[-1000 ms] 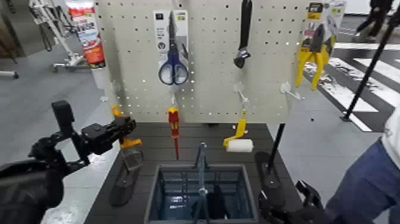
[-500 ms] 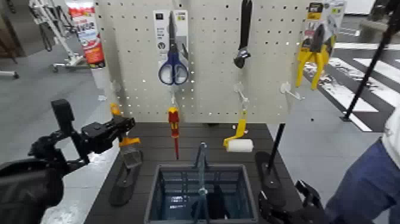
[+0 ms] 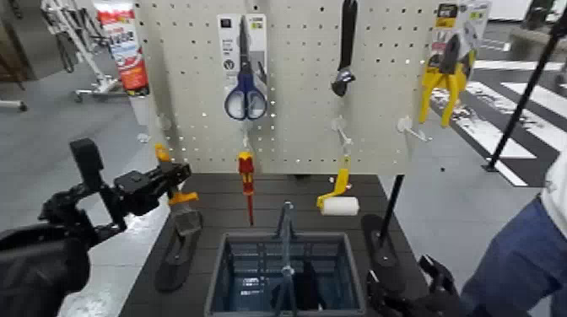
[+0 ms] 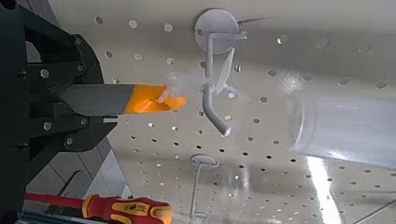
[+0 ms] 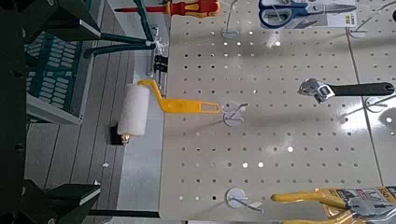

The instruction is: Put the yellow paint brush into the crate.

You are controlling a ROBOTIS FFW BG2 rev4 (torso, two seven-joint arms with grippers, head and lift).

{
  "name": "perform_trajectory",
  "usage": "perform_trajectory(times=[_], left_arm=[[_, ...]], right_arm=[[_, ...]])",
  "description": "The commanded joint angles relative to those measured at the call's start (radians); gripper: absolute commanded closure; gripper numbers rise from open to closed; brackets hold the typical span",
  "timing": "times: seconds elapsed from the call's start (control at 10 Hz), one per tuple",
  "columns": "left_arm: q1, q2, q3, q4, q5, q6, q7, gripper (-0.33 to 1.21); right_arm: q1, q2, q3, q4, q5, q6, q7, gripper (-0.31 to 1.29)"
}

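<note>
The yellow paint brush point(image 3: 180, 200) hangs at the pegboard's left edge, its orange tip point(image 3: 160, 153) up and its grey bristles down. My left gripper point(image 3: 169, 179) is shut on its handle just below that tip. In the left wrist view the grey handle with its orange end point(image 4: 140, 98) lies between the black fingers point(image 4: 58, 56), next to a white peg hook point(image 4: 217, 79). The grey-blue crate point(image 3: 245, 239) stands at the table's front centre, its dark handle upright. My right gripper point(image 3: 403, 297) rests low beside the crate, open.
Scissors point(image 3: 245, 94), a wrench point(image 3: 344, 51) and yellow pliers point(image 3: 445, 80) hang on the pegboard. Lower down hang a red-and-yellow screwdriver point(image 3: 246, 181) and a yellow-handled roller point(image 3: 339, 201). Black stand feet point(image 3: 180, 249) flank the crate. A person's blue-clad leg point(image 3: 523, 261) is at the right.
My left gripper has finished closing on the brush handle and drifted slightly left and up, and the brush has shifted a little with it. The right arm has not moved.
</note>
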Motion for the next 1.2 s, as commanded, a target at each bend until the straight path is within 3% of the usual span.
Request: perform_trajectory(times=[0.1, 0.5, 1.2], left_arm=[[0.045, -0.021, 0.033, -0.1, -0.005, 0.037, -0.003, 1.11], [0.12, -0.042, 0.065, -0.264, -0.008, 0.103, -0.005, 1.11], [0.155, -0.084, 0.048, -0.385, 0.015, 0.146, -0.005, 1.11]], right_arm=[[0.006, 0.0, -0.008, -0.003, -0.001, -0.003, 0.0, 0.15], [0.014, -0.002, -0.014, -0.008, -0.003, -0.003, -0.002, 0.15], [0.019, -0.007, -0.014, -0.014, -0.001, -0.003, -0.006, 0.14]])
